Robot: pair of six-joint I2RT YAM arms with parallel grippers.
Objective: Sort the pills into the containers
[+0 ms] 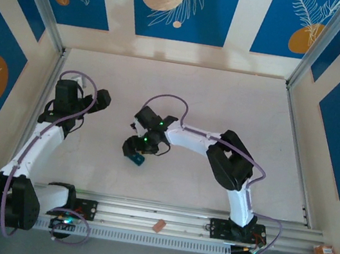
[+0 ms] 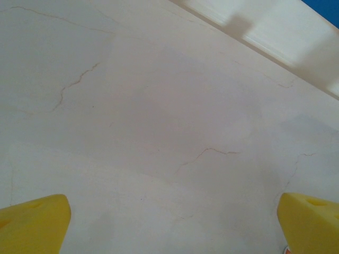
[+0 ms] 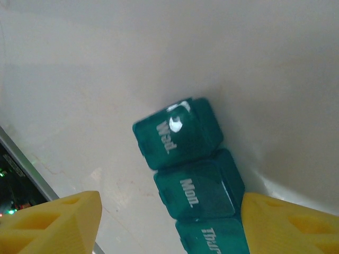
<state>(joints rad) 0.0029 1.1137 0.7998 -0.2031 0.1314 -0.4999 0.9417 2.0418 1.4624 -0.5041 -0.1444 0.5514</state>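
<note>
Here, lidded containers, contents hidden, right fingers parted astride, left fingers wide, empty

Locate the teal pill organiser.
Top view: the pill organiser sits mid-table, left of centre, beneath the right end effector; its wrist view shows it between the yellow fingers.

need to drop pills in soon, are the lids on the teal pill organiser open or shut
Shut. On the pill organiser, the Wed and Mon lids lie flat and closed; the third compartment is cut off.
</note>
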